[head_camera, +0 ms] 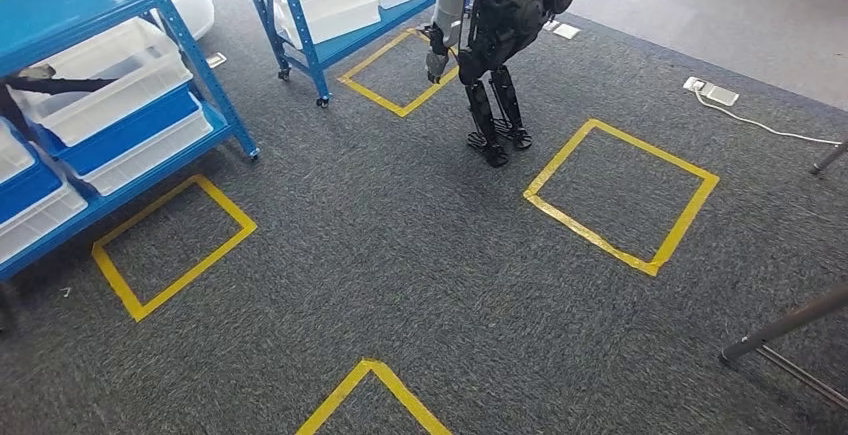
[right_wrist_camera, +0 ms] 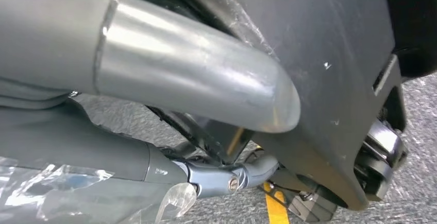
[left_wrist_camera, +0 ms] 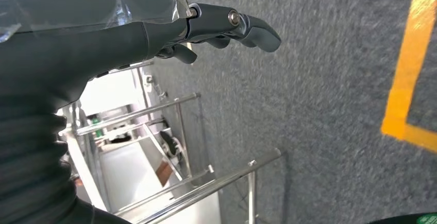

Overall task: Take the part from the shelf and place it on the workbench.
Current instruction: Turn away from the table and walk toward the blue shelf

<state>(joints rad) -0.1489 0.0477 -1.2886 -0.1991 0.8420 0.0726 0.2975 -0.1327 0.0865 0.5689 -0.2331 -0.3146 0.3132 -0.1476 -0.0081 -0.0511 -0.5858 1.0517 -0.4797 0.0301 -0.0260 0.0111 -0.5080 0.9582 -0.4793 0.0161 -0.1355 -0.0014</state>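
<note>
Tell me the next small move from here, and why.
Probably turn left toward the blue shelf: its white bins sit at the head view's left edge, and the left hand hangs over carpet holding nothing.

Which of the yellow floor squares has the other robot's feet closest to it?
The yellow square on the right of the head view; the other robot stands just off its corner, while the other squares lie farther away.

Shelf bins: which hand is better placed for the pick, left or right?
Probably left. In the head view the blue shelf with its white bins stands on the robot's left. The left hand holds nothing, fingers stretched out. The right hand hangs against dark body parts, its grip unclear.
</note>
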